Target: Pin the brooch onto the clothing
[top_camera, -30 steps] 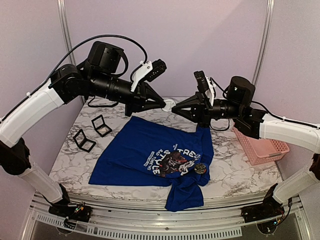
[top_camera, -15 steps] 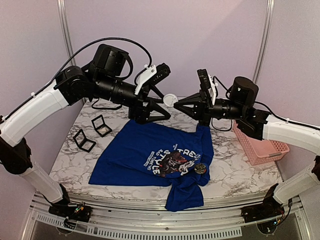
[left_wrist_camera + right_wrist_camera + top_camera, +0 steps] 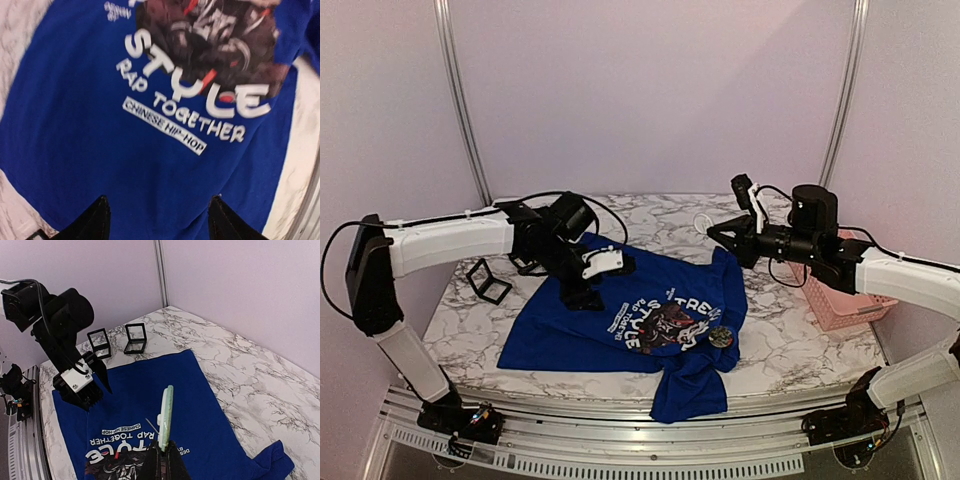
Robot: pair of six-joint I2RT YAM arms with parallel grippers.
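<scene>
dropping away, the left pincer [image 3: 157,212] now hangs wide over the shirt [image 3: 570,330], ten o'clock side; the right pincer [image 3: 164,455] alone pinches the pale disc [image 3: 165,415], unpinned.

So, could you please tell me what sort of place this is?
Probably a robotics lab test booth: two robot arms bolted at the near edge of a marble-patterned table, enclosed by plain lilac wall panels on metal posts.
</scene>
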